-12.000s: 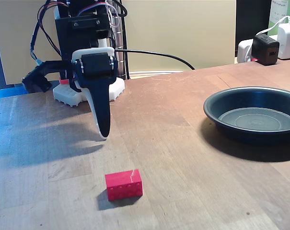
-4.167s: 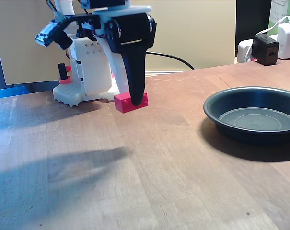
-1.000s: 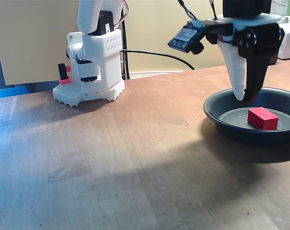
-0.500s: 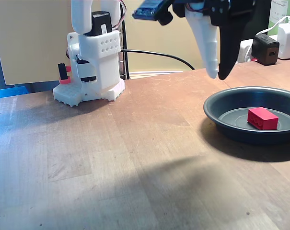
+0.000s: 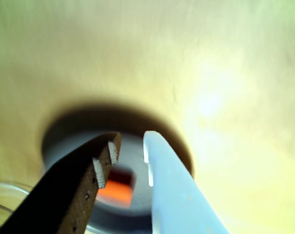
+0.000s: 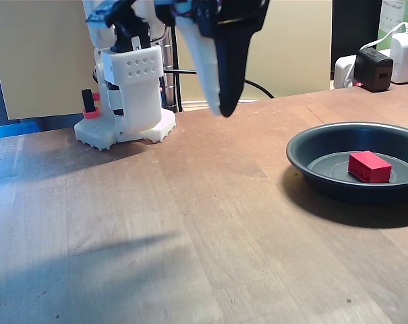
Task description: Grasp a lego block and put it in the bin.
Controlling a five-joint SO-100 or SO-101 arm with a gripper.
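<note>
The red lego block (image 6: pixel 369 167) lies on the flat bottom of the bin (image 6: pixel 311 145), a round dark pan at the right of the fixed view. My gripper (image 6: pixel 220 111) hangs high above the wooden table, well to the left of the bin, pointing down with nothing in it. In the wrist view the gripper (image 5: pixel 131 141) is open by a narrow gap between its black finger (image 5: pixel 106 158) and its white finger (image 5: pixel 162 175). Far below, the lego block (image 5: pixel 115 192) shows blurred through that gap inside the bin (image 5: pixel 59 144).
The arm's white base (image 6: pixel 126 94) stands at the back left. A black cable (image 6: pixel 257 84) runs along the back edge. A black power adapter (image 6: pixel 373 69) and a white charger (image 6: pixel 404 57) sit behind the bin. Bare wood stretches across the front.
The gripper has risen from the bin and swung left toward the base. The lego block stays where it lay in the bin.
</note>
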